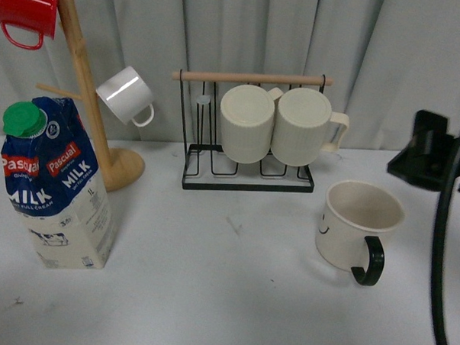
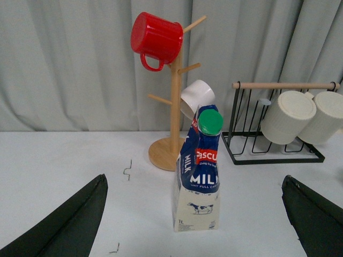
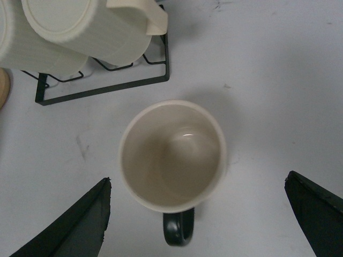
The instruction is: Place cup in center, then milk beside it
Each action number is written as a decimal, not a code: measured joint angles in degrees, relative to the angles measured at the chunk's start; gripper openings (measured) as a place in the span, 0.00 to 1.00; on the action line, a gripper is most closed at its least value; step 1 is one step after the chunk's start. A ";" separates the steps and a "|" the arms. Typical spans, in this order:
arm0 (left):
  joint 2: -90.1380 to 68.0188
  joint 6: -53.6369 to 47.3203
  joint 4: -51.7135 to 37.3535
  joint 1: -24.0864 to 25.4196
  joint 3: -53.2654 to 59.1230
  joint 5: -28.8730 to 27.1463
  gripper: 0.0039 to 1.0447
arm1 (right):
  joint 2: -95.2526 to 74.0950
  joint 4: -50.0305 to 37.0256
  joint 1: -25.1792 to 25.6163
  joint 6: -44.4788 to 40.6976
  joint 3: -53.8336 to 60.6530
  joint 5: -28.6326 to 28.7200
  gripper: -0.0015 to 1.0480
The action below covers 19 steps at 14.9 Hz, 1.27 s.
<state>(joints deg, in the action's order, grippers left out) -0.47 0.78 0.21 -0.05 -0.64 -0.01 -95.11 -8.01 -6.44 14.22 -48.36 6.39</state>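
Cup [image 1: 357, 224] sat upright on the right of the counter [image 1: 209, 294], black handle toward the robot, just in front of the wire rack [image 1: 245, 177]. Right pincer [image 3: 198, 178] hung above it, spread wide, gripping nothing. Milk [image 1: 54, 188] stood upright at far left, near the wooden mug tree [image 1: 88, 97]. Left pincer [image 2: 194, 178] faced the carton, spread wide, not touching it.

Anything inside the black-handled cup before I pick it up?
Nothing: the right wrist view looks straight down into the cup and shows bare cream walls and bottom, with only a faint glint. The table directly under its base is covered.
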 joint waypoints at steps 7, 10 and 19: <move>0.00 0.02 -0.02 0.00 0.00 0.00 0.94 | -11.98 -1.57 -2.16 4.24 -8.24 -7.96 0.94; 0.00 0.02 0.00 0.00 0.00 0.00 0.94 | -15.72 -4.00 -2.16 4.42 -8.15 -8.63 0.94; 0.00 0.02 0.00 0.00 0.00 0.00 0.94 | -21.79 -4.07 -1.42 4.44 -9.84 -9.68 0.66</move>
<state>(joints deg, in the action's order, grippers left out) -0.47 0.80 0.21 -0.05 -0.64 -0.01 -116.90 -12.08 -7.86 18.65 -58.19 -3.29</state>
